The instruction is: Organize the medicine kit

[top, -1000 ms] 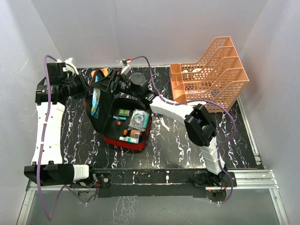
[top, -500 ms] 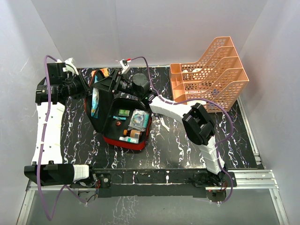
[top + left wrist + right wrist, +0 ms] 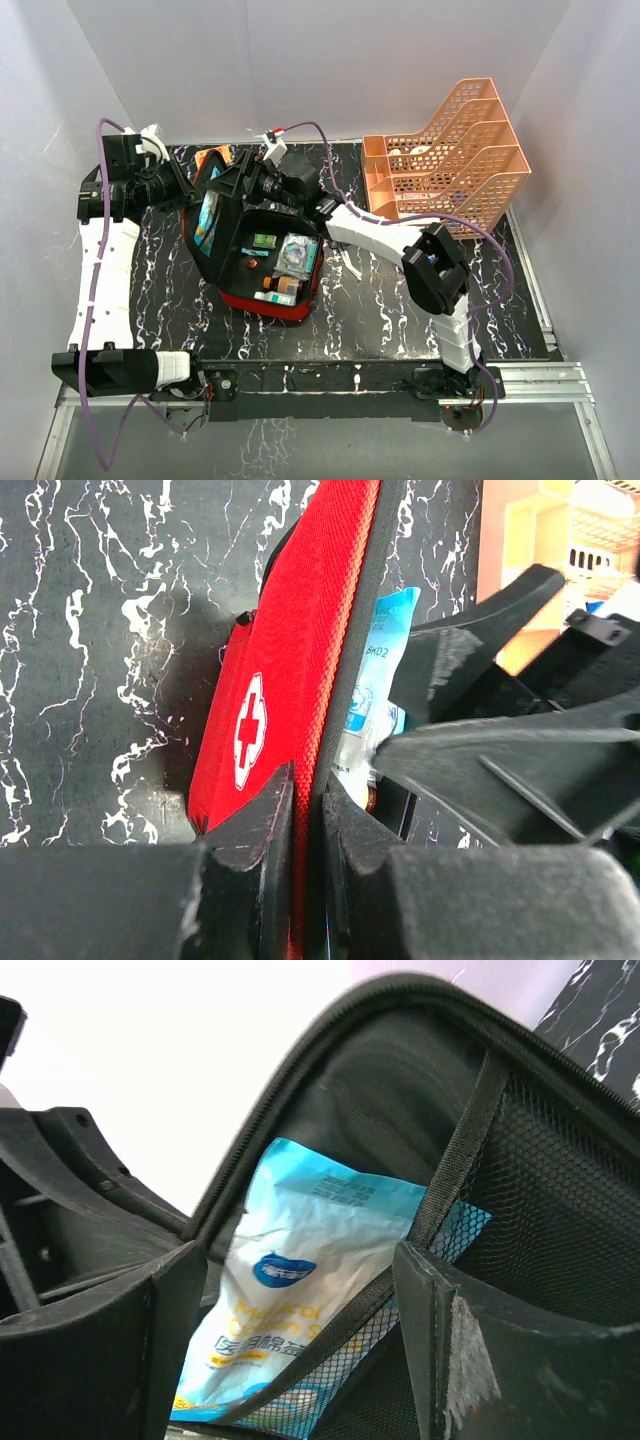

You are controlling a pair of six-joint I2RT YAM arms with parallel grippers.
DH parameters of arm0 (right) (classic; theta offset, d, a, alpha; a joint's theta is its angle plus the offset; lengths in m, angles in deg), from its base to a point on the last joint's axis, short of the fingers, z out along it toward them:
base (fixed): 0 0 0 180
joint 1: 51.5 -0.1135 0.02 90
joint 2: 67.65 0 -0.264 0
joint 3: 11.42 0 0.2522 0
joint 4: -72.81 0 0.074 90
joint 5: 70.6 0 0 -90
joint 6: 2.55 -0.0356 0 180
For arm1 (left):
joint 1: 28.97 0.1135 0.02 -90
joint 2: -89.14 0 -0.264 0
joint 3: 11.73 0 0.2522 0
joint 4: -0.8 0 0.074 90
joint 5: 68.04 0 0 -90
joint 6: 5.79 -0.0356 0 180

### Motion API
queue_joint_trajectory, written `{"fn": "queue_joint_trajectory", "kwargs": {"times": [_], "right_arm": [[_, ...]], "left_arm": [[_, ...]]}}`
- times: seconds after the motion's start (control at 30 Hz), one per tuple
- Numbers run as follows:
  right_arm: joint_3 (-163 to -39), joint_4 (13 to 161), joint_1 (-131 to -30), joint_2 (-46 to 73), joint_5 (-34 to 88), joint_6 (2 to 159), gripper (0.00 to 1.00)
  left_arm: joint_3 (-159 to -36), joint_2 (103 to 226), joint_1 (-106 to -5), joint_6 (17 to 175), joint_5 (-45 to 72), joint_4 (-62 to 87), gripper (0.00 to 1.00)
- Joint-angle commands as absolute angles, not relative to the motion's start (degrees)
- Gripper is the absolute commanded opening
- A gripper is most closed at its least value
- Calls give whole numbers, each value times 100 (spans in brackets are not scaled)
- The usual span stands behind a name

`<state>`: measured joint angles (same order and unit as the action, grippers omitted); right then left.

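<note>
- Toward the table's [image 3: 370, 310] far left corner, we see the left gripper [image 3: 305, 792] clamped on the rim of the medicine kit's lid, one finger against each face.
- Left of the table's middle, the medicine kit [image 3: 262, 298] lies open, its red base flat and its lid stood up along the left side. The mark we find on the lid's red outside is a red cross [image 3: 249, 730] edged in white.
- Small boxes [image 3: 296, 255] lie in the black-lined base; their printing is too small for us to read.
- A blue packet [image 3: 300, 1215] sits in the lid's mesh pocket [image 3: 540, 1220]. From the left wrist we make out "BK02" on it. From the right wrist we see a round logo and yellow Chinese characters, partly hidden behind the pocket's band.
- The right gripper [image 3: 300, 1260] faces the lid's lining with its jaws well apart, closed on nothing.
- At the table's far right corner stands an orange tiered tray [image 3: 450, 160].
</note>
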<state>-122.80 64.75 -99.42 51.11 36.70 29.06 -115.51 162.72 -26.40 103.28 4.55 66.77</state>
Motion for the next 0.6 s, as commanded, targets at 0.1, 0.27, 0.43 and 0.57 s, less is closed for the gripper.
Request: {"fn": "queue_joint_trajectory", "kwargs": {"times": [0.1,0.27,0.43,0.57], "right_arm": [[-12461,7472,-9896,4239,3364,3740,75],[-12345,8083,-9911,4141,3210,3826,76],[-12608,8348,-9957,4378,3336,3994,76],[-12898,8419,-9975,4614,3454,4021,76]], "left_arm": [[-11552,15982,-2668,10408,183,6247,0],[-11506,15952,-2668,10408,168,6199,0],[-11461,15948,-2668,10400,131,6193,0],[-11430,15921,-2668,10399,120,6186,0]]}}
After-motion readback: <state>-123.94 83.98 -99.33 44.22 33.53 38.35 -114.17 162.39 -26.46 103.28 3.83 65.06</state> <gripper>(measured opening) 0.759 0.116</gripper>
